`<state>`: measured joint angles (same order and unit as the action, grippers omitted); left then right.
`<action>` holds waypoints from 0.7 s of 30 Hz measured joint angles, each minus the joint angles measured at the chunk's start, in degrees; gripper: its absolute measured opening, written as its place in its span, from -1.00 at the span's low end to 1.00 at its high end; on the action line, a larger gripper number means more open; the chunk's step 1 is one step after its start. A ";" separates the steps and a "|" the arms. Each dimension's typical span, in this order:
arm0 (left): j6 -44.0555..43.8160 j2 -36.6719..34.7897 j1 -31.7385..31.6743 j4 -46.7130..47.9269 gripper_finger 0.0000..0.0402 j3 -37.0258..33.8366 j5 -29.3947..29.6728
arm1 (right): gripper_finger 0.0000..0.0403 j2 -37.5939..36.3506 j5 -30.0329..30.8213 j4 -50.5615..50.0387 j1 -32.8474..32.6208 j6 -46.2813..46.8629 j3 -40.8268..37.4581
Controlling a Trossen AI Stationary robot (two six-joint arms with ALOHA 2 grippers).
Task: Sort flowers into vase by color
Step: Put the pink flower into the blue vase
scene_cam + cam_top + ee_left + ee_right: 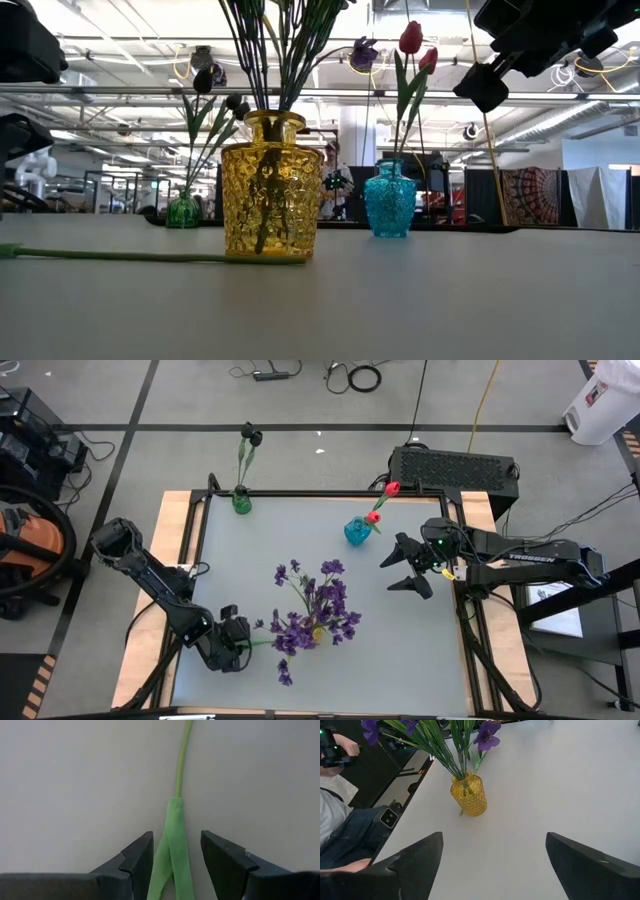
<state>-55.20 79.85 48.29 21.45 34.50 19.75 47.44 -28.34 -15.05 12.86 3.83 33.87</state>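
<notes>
My left gripper (243,632) sits low near the table's front left corner, over the grey table top (420,650). Its 2 dark fingers (134,861) stand apart on either side of a loose thin green flower stem (176,855) that lies flat on the surface; the stem runs between the jaws with a gap showing on each side, so I have no hold on it. In the low view this stem (120,256) stretches along the table to the foot of the yellow dimpled glass vase (271,188).

That yellow vase stands just beyond my left gripper, near the middle of the table, closer to the front edge, and holds the bushy purple sprays (318,610) on their green stalks.

My right gripper (408,567) hangs in the air near the right edge, raised above the surface, jaws spread wide and holding nothing. Its wrist view looks across to the yellow vase (468,795), and a seated person (342,827) shows beyond the table edge.

Farther back, near the rear edge right of centre, the small blue glass vase (357,531) holds 2 red tulips (384,501). At the rear left corner, the small green glass vase (241,501) holds the black-headed blooms (250,433).
</notes>
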 joint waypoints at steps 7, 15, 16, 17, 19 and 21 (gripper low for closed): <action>-0.04 0.00 0.03 0.02 -0.15 0.00 -1.57 | 0.71 0.00 0.00 0.00 -0.02 -0.01 0.00; -0.02 0.00 0.98 2.19 -0.15 0.00 -2.03 | 0.71 0.00 -0.01 0.00 -0.01 -0.01 0.00; -0.01 0.00 0.98 2.51 -0.15 -0.04 -2.03 | 0.71 -0.02 0.00 0.00 -0.02 0.00 0.00; 0.00 0.00 0.98 2.45 -0.15 -0.19 -2.03 | 0.71 0.00 -0.02 0.00 -0.02 0.00 0.00; -0.02 0.00 0.98 2.40 -0.15 -0.79 -2.03 | 0.71 0.00 -0.02 0.00 -0.02 -0.02 0.00; -0.15 0.00 0.98 2.49 -0.15 -1.53 -2.03 | 0.71 0.00 -0.01 0.00 -0.02 0.00 0.00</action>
<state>-55.35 79.85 49.28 23.94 32.97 17.72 47.44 -28.35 -15.05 12.84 3.84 33.87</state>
